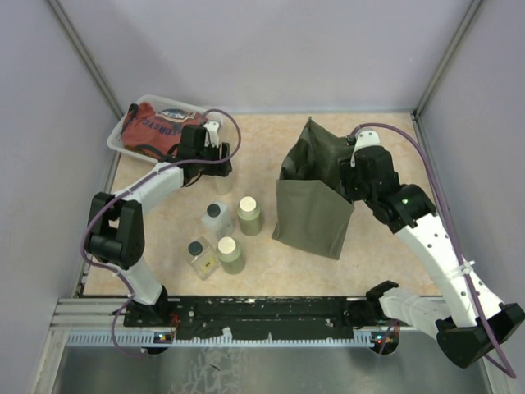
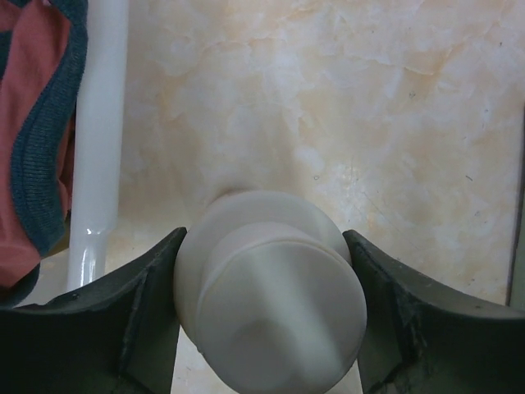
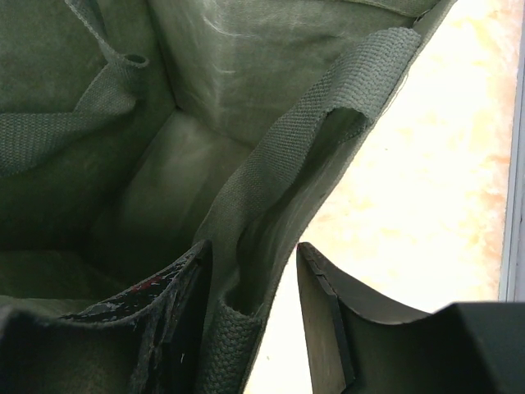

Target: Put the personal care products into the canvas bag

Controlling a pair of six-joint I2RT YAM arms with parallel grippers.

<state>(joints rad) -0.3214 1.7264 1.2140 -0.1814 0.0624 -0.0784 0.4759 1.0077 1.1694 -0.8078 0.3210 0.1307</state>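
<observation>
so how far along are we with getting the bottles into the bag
Done: nothing yet; the canvas bag looks empty inside in the right wrist view.
In hand: the left gripper is closed on the cream-beige bottle, while the right gripper straddles the bag's rim.
Left: that bottle, plus the olive-green bottles and clear bottles standing on the table.

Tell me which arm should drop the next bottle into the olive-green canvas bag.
Left. The left fingers flank the cream-beige plastic bottle on both sides, while the right fingers straddle the olive-green canvas bag's wall, probably steadying it.
</observation>
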